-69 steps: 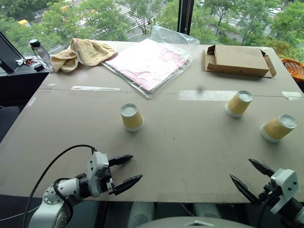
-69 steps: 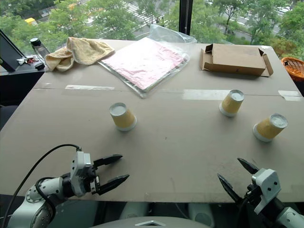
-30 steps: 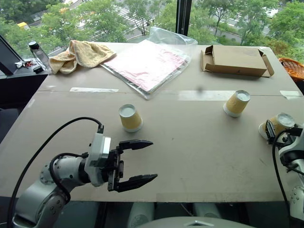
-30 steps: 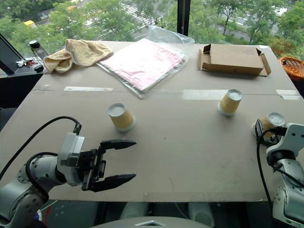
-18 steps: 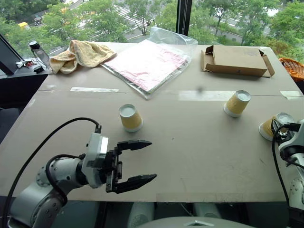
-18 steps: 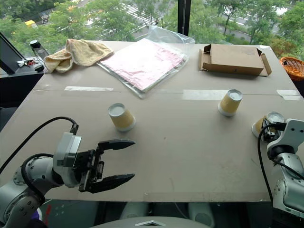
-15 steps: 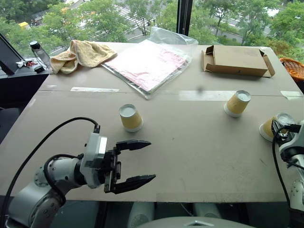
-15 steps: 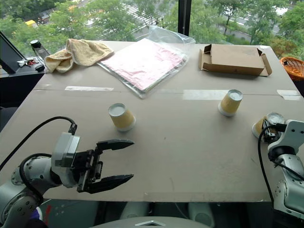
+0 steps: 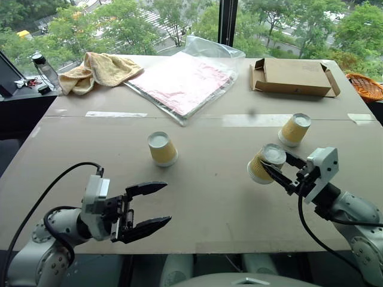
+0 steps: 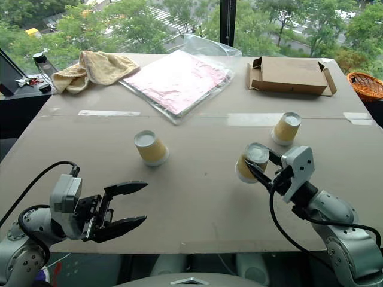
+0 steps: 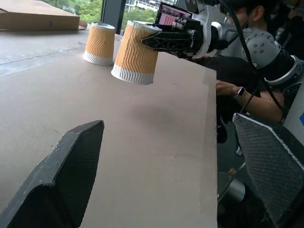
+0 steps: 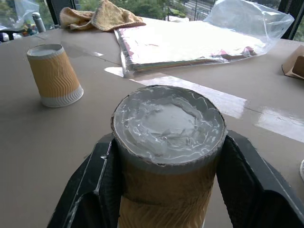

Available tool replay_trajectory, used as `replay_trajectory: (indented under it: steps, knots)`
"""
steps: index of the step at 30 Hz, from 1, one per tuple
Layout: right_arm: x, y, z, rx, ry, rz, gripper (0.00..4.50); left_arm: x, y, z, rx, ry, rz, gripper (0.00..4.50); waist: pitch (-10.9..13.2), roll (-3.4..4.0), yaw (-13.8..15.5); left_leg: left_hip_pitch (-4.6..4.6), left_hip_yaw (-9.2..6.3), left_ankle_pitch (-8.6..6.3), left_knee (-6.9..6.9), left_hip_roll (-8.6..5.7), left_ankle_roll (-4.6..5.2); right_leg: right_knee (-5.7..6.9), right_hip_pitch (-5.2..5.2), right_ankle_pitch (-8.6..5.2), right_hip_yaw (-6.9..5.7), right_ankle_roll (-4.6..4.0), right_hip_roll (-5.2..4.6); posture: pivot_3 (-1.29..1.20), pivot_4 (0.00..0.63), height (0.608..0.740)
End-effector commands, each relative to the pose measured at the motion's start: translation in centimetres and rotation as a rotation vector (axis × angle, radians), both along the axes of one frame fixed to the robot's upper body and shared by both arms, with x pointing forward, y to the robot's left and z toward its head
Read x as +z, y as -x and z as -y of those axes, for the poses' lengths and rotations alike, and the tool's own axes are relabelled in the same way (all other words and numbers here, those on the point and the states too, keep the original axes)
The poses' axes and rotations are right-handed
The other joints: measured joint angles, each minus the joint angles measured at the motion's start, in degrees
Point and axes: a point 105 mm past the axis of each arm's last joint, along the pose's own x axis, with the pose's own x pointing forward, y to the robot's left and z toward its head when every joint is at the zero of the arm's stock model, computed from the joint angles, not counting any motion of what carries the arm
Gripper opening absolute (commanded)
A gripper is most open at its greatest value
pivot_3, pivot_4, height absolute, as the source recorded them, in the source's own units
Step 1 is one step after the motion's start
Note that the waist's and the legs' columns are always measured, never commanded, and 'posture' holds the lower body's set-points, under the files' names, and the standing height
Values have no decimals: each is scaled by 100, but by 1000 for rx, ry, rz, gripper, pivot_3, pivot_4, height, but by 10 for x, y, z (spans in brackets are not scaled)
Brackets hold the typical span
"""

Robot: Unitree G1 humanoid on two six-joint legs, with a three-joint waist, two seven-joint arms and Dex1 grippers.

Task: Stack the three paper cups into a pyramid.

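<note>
An upside-down paper cup [image 9: 265, 163] sits clamped between the right gripper's [image 9: 280, 168] fingers above the table [image 9: 209, 197], while the left gripper [image 9: 149, 206] hovers level, spread wide, empty.

The paper cups [image 9: 163, 149] were yellow-tan and ribbed, white at base and rim; the bench [image 9: 203, 203] was grey-brown; the towel [image 9: 99, 69], upper left, was yellow; the box [image 9: 293, 76] was brown.

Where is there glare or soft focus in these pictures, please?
Left eye view: bright glare on the tape strip and the plastic bag. Right wrist view: the held cup is sharp, the far cup and towel softer. Left wrist view: the near fingers are blurred.
</note>
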Motion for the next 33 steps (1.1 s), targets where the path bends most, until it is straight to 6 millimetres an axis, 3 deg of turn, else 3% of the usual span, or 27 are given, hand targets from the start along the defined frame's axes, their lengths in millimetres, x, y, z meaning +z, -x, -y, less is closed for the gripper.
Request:
replay_trajectory:
  steps: [1,9,19,24,27,30,33]
  knots:
    - [4,-8,-11,15,18,36,2093,4,4,-6,14,-20,44,4500,0,1,29,-14,-1,0,-1,-1,0,0,-11,8,-1,-13,0,0,150,740]
    - [0,-26,-25,47,51,63,2093,5,13,-5,61,-10,46,4500,1,2,58,-37,-5,0,-1,-1,0,3,-35,8,-5,-11,2,0,150,740]
    - [-17,-42,-48,111,117,51,2093,14,7,0,100,-2,63,4500,2,3,53,-33,-5,0,1,-1,0,10,-34,9,-5,-12,4,0,150,740]
    - [-18,-43,-45,114,120,54,4296,23,-1,-1,158,1,71,4500,1,3,60,-33,-6,1,1,-1,1,11,-33,9,-6,-12,3,0,150,740]
    - [-2,-36,-38,119,71,106,4412,22,-20,-11,276,-40,94,4500,2,4,77,-30,-7,1,1,-1,1,18,-33,9,-6,-12,4,0,150,740]
    - [15,-16,-32,192,19,157,4412,14,-37,-32,451,-105,52,4500,2,4,73,-31,-9,1,1,-2,1,19,-33,9,-9,-10,5,0,150,740]
    - [25,5,-22,271,-25,166,4412,11,-45,-48,508,-114,33,4500,3,3,51,-32,-9,0,1,-2,1,17,-33,19,-8,8,5,0,150,740]
